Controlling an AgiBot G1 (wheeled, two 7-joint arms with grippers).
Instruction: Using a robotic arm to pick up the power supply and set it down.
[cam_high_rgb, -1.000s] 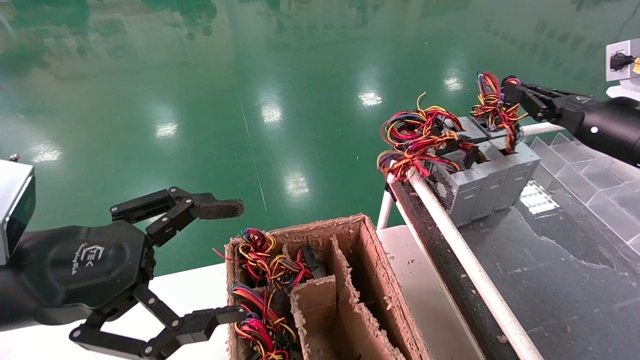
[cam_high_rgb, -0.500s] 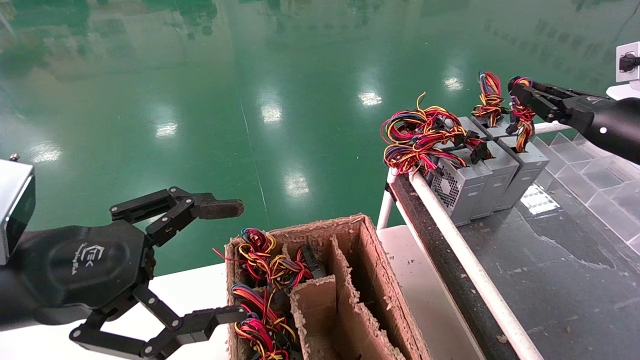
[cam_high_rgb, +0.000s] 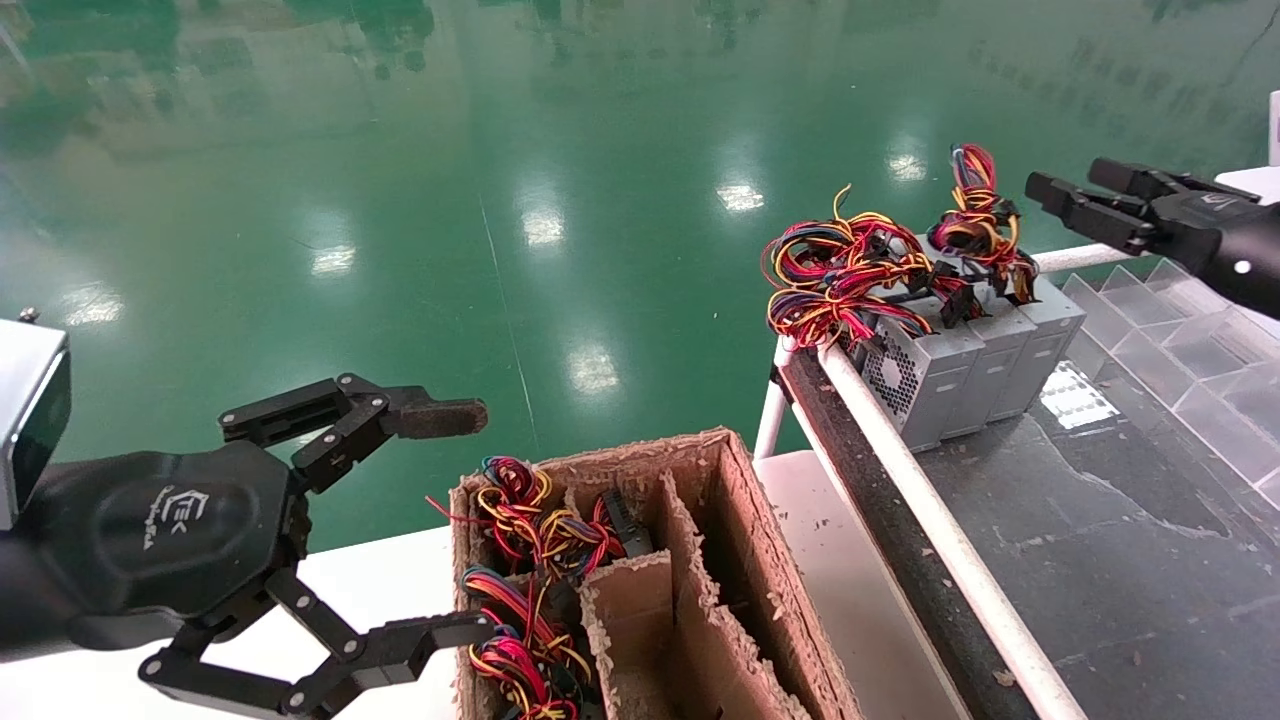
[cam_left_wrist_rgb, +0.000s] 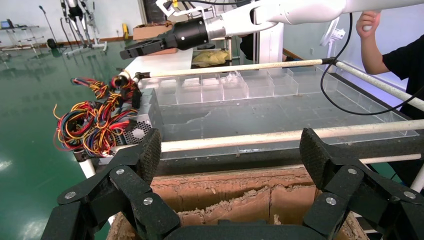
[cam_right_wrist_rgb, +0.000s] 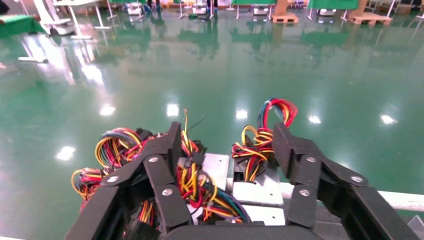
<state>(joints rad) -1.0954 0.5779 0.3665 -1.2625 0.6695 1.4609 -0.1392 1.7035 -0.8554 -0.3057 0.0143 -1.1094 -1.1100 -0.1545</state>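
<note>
Three grey power supplies (cam_high_rgb: 990, 362) stand side by side at the far corner of the dark table (cam_high_rgb: 1120, 540). Their red, yellow and black wire bundles (cam_high_rgb: 850, 268) spill over the tops. My right gripper (cam_high_rgb: 1065, 180) hovers open just to the right of the row, above it and touching nothing. In the right wrist view its fingers (cam_right_wrist_rgb: 172, 145) frame the wires and the metal tops (cam_right_wrist_rgb: 260, 192) below, with the right gripper (cam_right_wrist_rgb: 226, 137) holding nothing. My left gripper (cam_high_rgb: 475, 520) is parked open beside the cardboard box (cam_high_rgb: 745, 520). The left wrist view shows the left gripper (cam_left_wrist_rgb: 230, 145) empty.
The divided cardboard box holds more wire bundles (cam_high_rgb: 520, 520) in its left compartments. A white rail (cam_high_rgb: 930, 520) runs along the table's left edge. Clear plastic trays (cam_high_rgb: 1180, 330) line the right side. A person (cam_left_wrist_rgb: 400, 55) stands beyond the table.
My right gripper let go of the rightmost unit's wire bundle, opened and pulled back to the right. That unit settled level with the other two. The left arm stayed still.
</note>
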